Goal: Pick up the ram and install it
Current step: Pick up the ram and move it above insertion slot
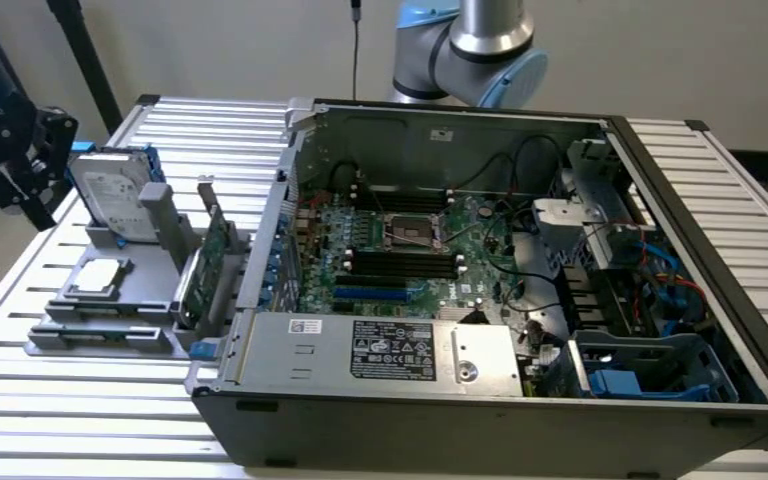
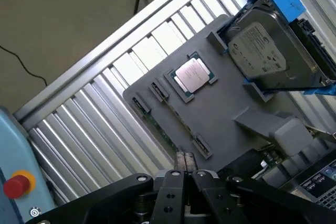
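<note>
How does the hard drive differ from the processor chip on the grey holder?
The hard drive is larger than the processor chip. The hard drive stands tilted on its edge; the processor chip lies flat in a recess. The hard drive is oblong, the processor chip nearly square. Both have silver tops and sit on the grey holder.

One ram (image 2: 169, 127), one hard drive (image 1: 115, 192), one processor (image 1: 97, 278), one case (image 1: 491, 435).

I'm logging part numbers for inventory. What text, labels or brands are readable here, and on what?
No text reads clearly enough to quote.
power supply label: print too small to read.
hard drive label: lines of print, blurred.
processor lid: markings too faint to read.
</note>
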Controlling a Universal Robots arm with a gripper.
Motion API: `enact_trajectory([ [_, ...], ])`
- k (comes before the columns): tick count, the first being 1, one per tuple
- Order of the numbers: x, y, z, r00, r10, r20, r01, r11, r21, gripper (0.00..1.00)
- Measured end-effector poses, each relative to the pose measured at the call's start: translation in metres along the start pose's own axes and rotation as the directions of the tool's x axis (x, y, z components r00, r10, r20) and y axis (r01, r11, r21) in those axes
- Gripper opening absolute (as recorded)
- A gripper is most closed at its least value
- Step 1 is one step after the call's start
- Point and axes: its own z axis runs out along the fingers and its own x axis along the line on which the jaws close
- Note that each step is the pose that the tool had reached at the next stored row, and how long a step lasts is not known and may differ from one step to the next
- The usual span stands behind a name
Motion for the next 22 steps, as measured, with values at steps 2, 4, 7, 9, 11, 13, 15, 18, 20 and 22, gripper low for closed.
enact_trajectory([
  [2, 0.0000, 0.0000, 0.0002, 0.9993, -0.038, -0.0010, 0.038, 0.9993, 0.0001, 0.11],
  [4, 0.0000, 0.0000, 0.0005, 0.9973, -0.074, -0.0018, 0.074, 0.9973, 0.0001, 0.11],
  [7, 0.0000, 0.0000, 0.0008, 0.9920, -0.127, -0.0031, 0.127, 0.9920, 0.0002, 0.11],
  [9, 0.0000, 0.0000, 0.0011, 0.9865, -0.164, -0.0040, 0.164, 0.9865, 0.0001, 0.11],
  [11, 0.0000, 0.0000, 0.0014, 0.9799, -0.199, -0.0048, 0.199, 0.9800, 0.0001, 0.11],
  [13, 0.0000, 0.0000, 0.0016, 0.9722, -0.234, -0.0057, 0.234, 0.9722, 0.0000, 0.11],
  [15, 0.0000, 0.0000, 0.0019, 0.9628, -0.270, -0.0066, 0.270, 0.9628, -0.0001, 0.11],
  [18, 0.0000, 0.0000, 0.0022, 0.9468, -0.322, -0.0079, 0.322, 0.9469, -0.0004, 0.11],
  [20, 0.0000, 0.0000, 0.0025, 0.9347, -0.355, -0.0087, 0.355, 0.9347, -0.0006, 0.11],
  [22, 0.0000, 0.0000, 0.0028, 0.9206, -0.390, -0.0096, 0.390, 0.9207, -0.0008, 0.11],
])
